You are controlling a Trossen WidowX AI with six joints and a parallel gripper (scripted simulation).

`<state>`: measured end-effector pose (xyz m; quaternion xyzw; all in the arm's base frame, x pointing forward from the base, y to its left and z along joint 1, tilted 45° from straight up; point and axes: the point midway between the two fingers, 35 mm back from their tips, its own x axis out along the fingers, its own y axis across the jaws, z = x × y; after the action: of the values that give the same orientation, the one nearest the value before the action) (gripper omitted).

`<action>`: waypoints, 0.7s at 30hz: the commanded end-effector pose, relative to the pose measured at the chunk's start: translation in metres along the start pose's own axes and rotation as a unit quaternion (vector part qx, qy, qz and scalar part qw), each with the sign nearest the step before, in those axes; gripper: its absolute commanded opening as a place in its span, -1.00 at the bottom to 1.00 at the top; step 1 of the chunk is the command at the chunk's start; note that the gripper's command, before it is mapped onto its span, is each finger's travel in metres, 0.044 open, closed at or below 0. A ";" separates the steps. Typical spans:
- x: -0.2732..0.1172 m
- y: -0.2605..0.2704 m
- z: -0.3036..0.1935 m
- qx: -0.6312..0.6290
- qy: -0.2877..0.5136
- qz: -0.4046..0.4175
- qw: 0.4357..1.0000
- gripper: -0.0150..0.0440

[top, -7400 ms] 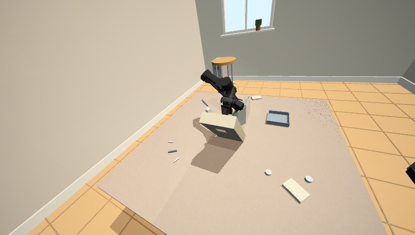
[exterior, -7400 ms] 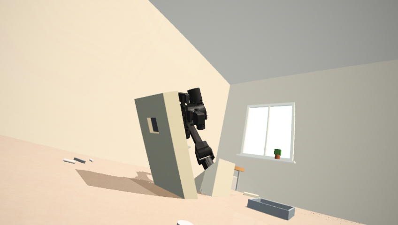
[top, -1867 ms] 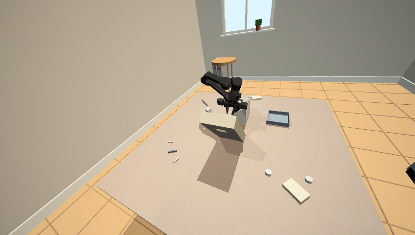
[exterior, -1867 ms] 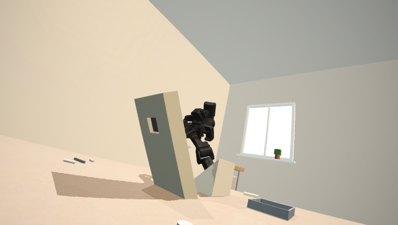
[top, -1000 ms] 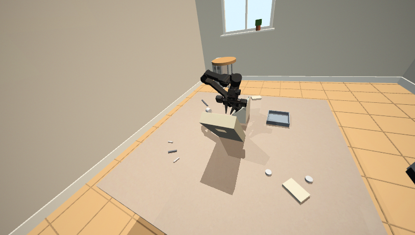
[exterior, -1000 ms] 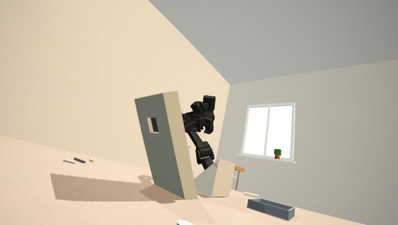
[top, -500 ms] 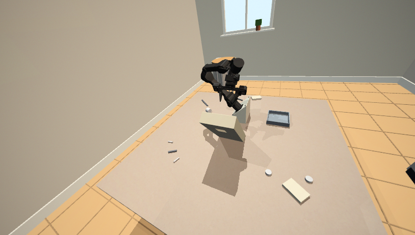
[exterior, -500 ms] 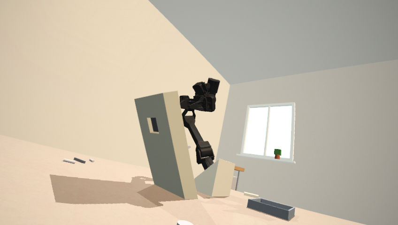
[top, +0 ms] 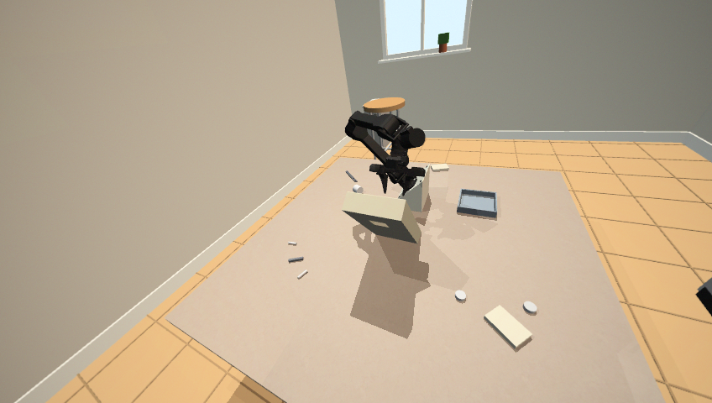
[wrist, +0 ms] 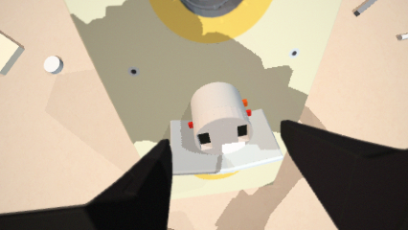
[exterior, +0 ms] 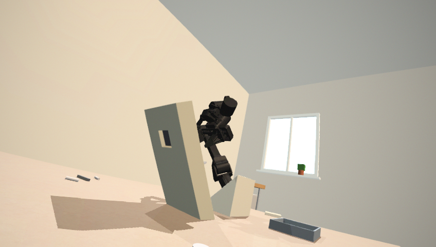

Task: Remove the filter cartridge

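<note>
The white round cartridge (wrist: pixel 217 107) is out of its hole and lies on a small light grey ledge (wrist: pixel 265 136) on the front of the service panel (top: pixel 374 201) (exterior: pixel 180 171) (wrist: pixel 318 29). Two dark slots show on its near face, and small red tabs on its sides. The hole with its yellow ring (wrist: pixel 254 19) shows above it in the wrist view. My gripper (wrist: pixel 226 137) (top: pixel 395 191) is open, with one fingertip on each side of the cartridge's near end and gaps between. The top and exterior views hide the cartridge behind the panel. The blue-grey tray (top: pixel 477 212) (exterior: pixel 290 231) is empty.
A pale wedge-shaped block (top: pixel 423 191) (exterior: pixel 242 195) stands between the panel and the tray. White discs (top: pixel 460 295) (top: pixel 530 306), a cream block (top: pixel 507 327) and several small rods lie on the mat (top: pixel 239 319). A white cylinder (top: pixel 358 189) lies behind the panel.
</note>
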<state>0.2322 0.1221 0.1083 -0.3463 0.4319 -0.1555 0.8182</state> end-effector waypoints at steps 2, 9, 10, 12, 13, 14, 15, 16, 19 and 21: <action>0.007 -0.001 -0.012 0.012 0.026 -0.001 1.000 0.54; 0.016 0.000 -0.012 0.012 0.027 0.000 1.000 0.54; 0.017 0.000 -0.012 0.012 0.027 0.000 1.000 0.54; 0.020 0.000 -0.012 0.012 0.027 0.000 1.000 0.54; 0.022 0.000 -0.012 0.012 0.027 0.000 1.000 0.54; 0.024 0.000 -0.012 0.012 0.027 0.000 1.000 0.54; 0.025 0.000 -0.012 0.012 0.027 0.000 1.000 0.54; 0.027 0.000 -0.012 0.012 0.027 0.000 1.000 0.54; 0.032 0.000 -0.013 0.012 0.026 0.000 1.000 0.54; 0.035 0.000 -0.013 0.012 0.026 0.000 1.000 0.54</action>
<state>0.2403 0.1036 0.0868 -0.3276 0.4505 -0.1679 0.8133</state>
